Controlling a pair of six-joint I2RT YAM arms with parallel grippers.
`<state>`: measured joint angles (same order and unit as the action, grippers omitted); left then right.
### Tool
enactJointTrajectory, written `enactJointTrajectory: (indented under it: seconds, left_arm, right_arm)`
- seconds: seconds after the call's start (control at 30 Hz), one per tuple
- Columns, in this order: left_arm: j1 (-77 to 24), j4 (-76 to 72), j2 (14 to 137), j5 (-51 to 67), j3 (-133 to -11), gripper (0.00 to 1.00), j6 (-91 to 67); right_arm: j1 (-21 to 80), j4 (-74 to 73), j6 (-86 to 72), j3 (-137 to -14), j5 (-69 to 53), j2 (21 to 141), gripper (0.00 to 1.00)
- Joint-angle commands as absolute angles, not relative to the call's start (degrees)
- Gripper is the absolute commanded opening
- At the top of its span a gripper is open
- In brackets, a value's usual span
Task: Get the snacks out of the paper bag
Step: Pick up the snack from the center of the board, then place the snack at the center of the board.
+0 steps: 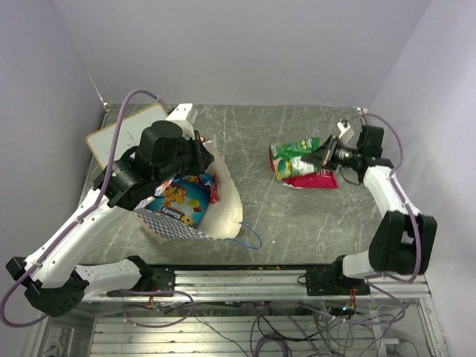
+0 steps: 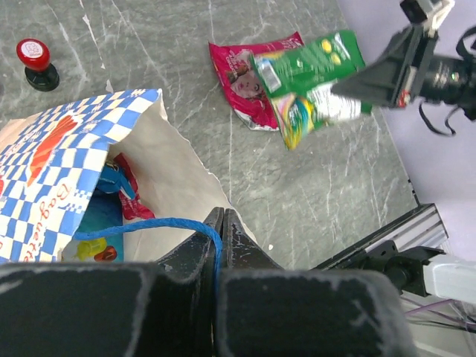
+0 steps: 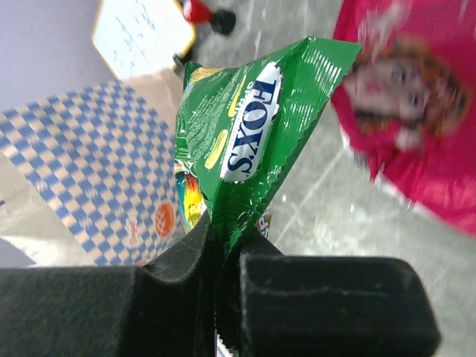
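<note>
Right gripper (image 3: 219, 239) pinches the green Fox's packet (image 3: 245, 126) by its crimped edge; probably light, slippery foil. Left gripper (image 2: 222, 223) clamps the blue cord handle (image 2: 149, 225) of the paper bag (image 2: 175, 167).

The left arm reaches up the frame's left side, the left tool (image 2: 221, 217) pinched on the blue cord handle (image 2: 141, 225). The right arm bends inward at upper right, the right tool (image 3: 222, 234) clamped on the green packet (image 3: 238, 126).

The paper bag (image 1: 223, 201) is lying at left, snacks (image 1: 182, 201) sitting inside; at right my right claw (image 3: 219, 242) is holding one packet (image 3: 238, 134) over a second packet (image 1: 316, 180).
</note>
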<state>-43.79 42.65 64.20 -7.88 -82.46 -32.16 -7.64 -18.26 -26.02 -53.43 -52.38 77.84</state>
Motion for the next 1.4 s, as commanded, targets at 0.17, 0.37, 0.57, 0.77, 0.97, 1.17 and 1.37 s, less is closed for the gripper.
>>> enactJointTrajectory:
  seconds: [0.17, 0.37, 0.57, 0.77, 0.97, 1.17, 1.37]
  left_arm:
    - [-43.7, 40.2, 61.2, -8.4, -82.9, 0.07, -36.0]
    - [-43.6, 42.2, 61.9, -9.8, -84.4, 0.07, -36.5]
    - [-43.6, 42.4, 60.1, -10.2, -83.6, 0.07, -37.0]
    - [-43.7, 44.0, 59.2, -11.0, -83.8, 0.07, -36.6]
    - [-43.6, 44.9, 58.9, -9.6, -83.9, 0.07, -35.7]
    - [-43.7, 47.6, 60.7, -6.6, -86.2, 0.07, -37.0]
    - [-43.7, 50.4, 62.9, -4.5, -90.2, 0.07, -39.1]
  right_arm:
    - [-7.8, -9.5, -22.8, -69.4, -52.2, 99.7, 0.0]
    - [-9.5, -16.2, -13.5, -71.1, -48.7, 110.3, 0.0]
    - [-12.5, -19.0, -13.9, -74.3, -44.7, 116.7, 0.04]
    - [-12.5, -22.8, -12.3, -74.2, -39.8, 110.1, 0.34]
    - [-12.2, -28.6, -13.0, -75.9, -33.9, 102.8, 0.57]
    - [-5.2, -34.6, -13.3, -79.9, -26.3, 96.5, 0.64]
    - [14.6, -24.3, -26.7, -76.1, -36.6, 85.2, 0.63]
